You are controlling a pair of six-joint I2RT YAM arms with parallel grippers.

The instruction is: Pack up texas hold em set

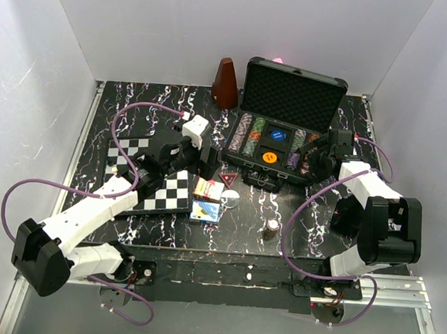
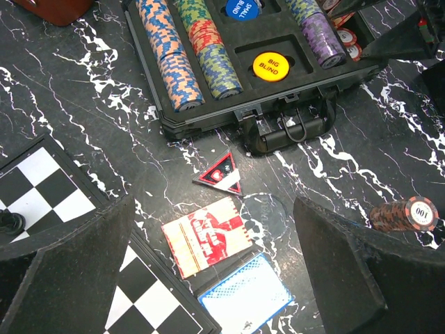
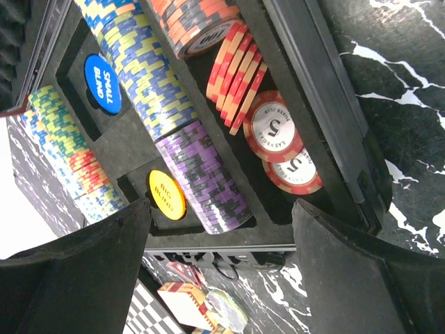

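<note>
The texas hold em set's black case (image 1: 291, 91) is seen open at one o'clock on the surface (image 1: 135, 114). The left end effector (image 2: 214, 209) and right end effector (image 3: 221, 209) are spread wide and empty. Loose pieces are apparently being gathered. The red card box (image 2: 208, 235) should be gripped next, though it is crowded by the chessboard (image 2: 42, 181) at nine o'clock.

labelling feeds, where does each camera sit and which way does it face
top external: above and behind both arms, facing down on the black marbled table; both show
left wrist: low over the table, facing the red card box; open left gripper shows
right wrist: over the open black hard case, facing its chips; open right gripper shows
shared: both wrists see the orange round button
</note>
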